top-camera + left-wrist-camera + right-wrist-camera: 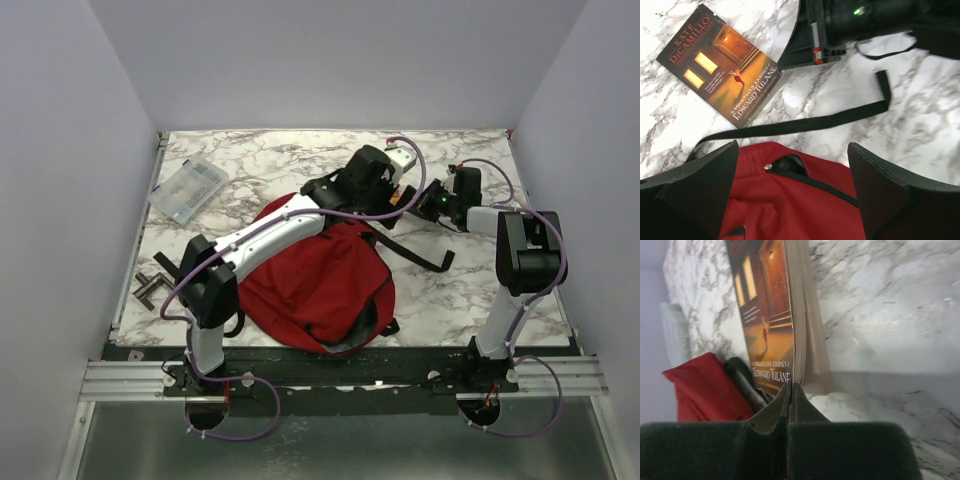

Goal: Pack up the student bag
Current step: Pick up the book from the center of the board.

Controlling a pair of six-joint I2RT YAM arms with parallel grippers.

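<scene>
Paperback book (722,65) on tabletop, front cover up.
- Author name, red capitals along one end of cover: "KATE DiCAMILLO". Small line beside it too fine to read.
- Title, pale lettering at opposite end: "THE MIRACULOUS JOURNEY OF EDWARD TULANE".
- Mid-cover small print: illegible.
- Right wrist view, same paperback book (767,315) seen edge-on: "JOURNEY" and "EDWARD TULANE" legible.

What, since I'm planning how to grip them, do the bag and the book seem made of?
Student bag: soft woven fabric, matte dark red; it slumps and creases. Its strap: flat black webbing, probably nylon. Book: paperback, glossy printed card cover, paper page edges showing in the right wrist view.
</scene>
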